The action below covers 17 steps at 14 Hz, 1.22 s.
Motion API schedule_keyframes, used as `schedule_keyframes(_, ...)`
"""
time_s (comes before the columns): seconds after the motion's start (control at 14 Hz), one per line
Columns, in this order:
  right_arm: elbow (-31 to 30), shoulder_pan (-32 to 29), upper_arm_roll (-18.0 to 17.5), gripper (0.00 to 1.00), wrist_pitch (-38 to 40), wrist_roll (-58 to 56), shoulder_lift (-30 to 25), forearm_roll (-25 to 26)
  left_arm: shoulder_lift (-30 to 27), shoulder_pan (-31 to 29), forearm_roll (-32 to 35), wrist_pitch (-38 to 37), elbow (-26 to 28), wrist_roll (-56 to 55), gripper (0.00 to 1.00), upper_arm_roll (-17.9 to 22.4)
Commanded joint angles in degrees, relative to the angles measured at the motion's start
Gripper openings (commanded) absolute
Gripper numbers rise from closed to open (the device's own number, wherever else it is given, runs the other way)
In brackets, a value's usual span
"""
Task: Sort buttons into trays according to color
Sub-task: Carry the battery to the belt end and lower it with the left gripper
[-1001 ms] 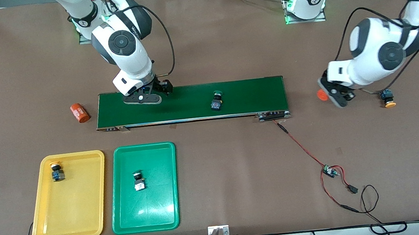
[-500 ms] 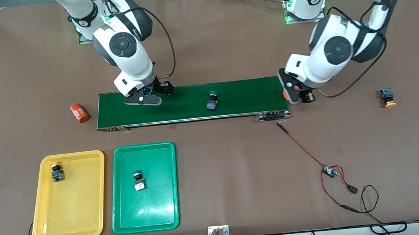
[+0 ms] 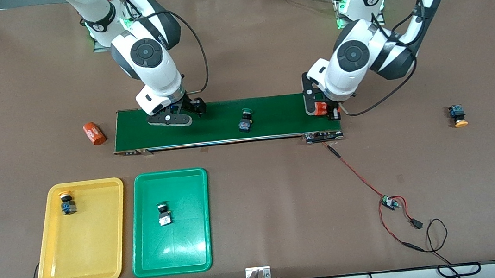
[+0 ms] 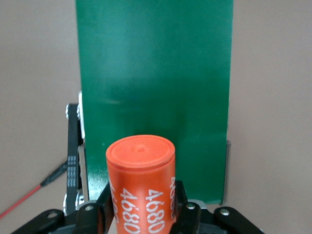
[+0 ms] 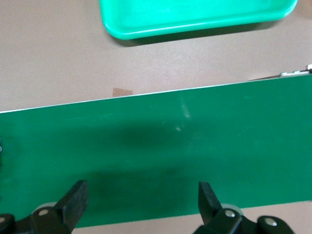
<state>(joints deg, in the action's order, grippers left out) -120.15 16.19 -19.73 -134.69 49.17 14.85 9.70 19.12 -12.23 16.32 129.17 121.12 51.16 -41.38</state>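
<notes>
Buttons: one green-capped button (image 3: 244,119) on the conveyor belt (image 3: 274,129); one green-capped (image 3: 163,214) in the green tray (image 3: 142,258); one yellow-capped (image 3: 67,202) in the yellow tray (image 3: 50,268); one yellow-capped (image 3: 457,116) on the table toward the left arm's end. Left gripper (image 4: 141,214) over the belt's end, clamped on an orange "4680" cylinder (image 4: 140,185). Right gripper (image 5: 141,197) over the belt's other end, jaws apart, nothing held. Second orange cylinder (image 3: 94,133) beside that end.
</notes>
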Motion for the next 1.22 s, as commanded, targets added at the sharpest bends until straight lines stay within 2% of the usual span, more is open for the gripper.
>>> schedule_keyframes(0.0,0.4,0.0,-0.3,1.0,-1.1,-0.7,1.0,2.0,1.3,1.1,2.9,-0.1,-1.4,1.5,0.01,0.5)
schedule_keyframes(0.5,0.4,-0.2,-0.3,1.0,-1.1,-2.1,1.0,2.0,3.7,2.5,6.1,0.0,-1.4,0.8,0.04,0.5)
schedule_keyframes(0.57,0.4,-0.3,-0.3,1.0,-1.1,-2.1,1.0,1.9,4.2,3.4,6.1,0.0,-1.4,0.6,0.12,0.6)
schedule_keyframes(0.64,0.4,-0.3,-0.3,1.0,-1.1,-2.1,1.0,2.0,4.4,4.1,6.1,0.0,-1.4,0.3,0.28,0.7)
schedule_keyframes(0.71,0.4,-0.3,-0.2,1.0,-1.2,-2.1,1.0,2.0,4.4,4.5,6.0,0.0,-1.4,-1.4,0.52,0.9)
schedule_keyframes(0.79,0.4,-0.4,-0.3,1.0,-1.3,-2.1,1.0,2.0,4.3,4.5,6.1,0.0,-1.4,-1.9,0.99,1.0)
schedule_keyframes(1.14,1.5,-0.4,-0.2,1.0,-1.4,-1.9,2.1,1.9,1.7,3.9,5.9,-0.8,-3.5,-0.7,1.0,1.5)
